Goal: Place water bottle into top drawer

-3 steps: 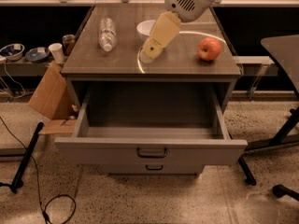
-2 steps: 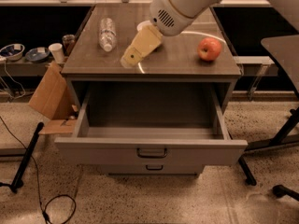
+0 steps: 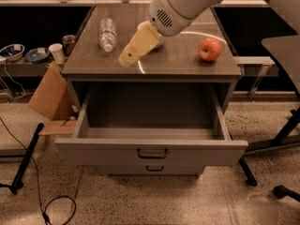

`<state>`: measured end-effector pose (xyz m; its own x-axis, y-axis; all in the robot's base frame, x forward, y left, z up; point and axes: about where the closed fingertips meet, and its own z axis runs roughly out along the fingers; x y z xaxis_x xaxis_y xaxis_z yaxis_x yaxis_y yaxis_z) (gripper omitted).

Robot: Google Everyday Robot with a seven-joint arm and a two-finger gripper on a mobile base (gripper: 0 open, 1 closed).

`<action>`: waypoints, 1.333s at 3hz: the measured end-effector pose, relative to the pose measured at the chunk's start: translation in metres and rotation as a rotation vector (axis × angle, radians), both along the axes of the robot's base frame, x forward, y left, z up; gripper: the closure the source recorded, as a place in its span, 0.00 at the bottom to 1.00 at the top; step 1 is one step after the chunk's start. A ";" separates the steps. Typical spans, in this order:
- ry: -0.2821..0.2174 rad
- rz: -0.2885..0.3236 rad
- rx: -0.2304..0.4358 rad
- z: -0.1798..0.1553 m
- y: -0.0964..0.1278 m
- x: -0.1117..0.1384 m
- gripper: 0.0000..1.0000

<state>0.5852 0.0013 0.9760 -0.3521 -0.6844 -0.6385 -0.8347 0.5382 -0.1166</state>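
The water bottle (image 3: 107,33), clear ribbed plastic with a white cap, lies on its side at the back left of the grey cabinet top (image 3: 183,60). My gripper (image 3: 127,58) hangs over the cabinet top, right of and nearer than the bottle, apart from it and holding nothing that I can see. The top drawer (image 3: 150,150) is pulled fully open below, with a dark bar handle at front centre, and its inside holds nothing.
A red apple (image 3: 209,49) sits at the right of the cabinet top. A white bowl is mostly hidden behind my arm. A cardboard piece (image 3: 49,97) leans left of the cabinet. Chair legs (image 3: 262,172) stand at the right, a cable (image 3: 42,200) lies on the floor.
My gripper has swung left across the cabinet top, from above the bowl toward the water bottle. The bottle, apple and drawer have not moved.
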 end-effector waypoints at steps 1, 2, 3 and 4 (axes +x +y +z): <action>0.005 -0.065 0.064 -0.005 0.017 0.013 0.00; 0.002 -0.132 0.129 -0.006 0.042 0.035 0.00; 0.000 -0.189 0.175 -0.013 0.063 0.059 0.00; 0.006 -0.239 0.216 -0.021 0.076 0.082 0.00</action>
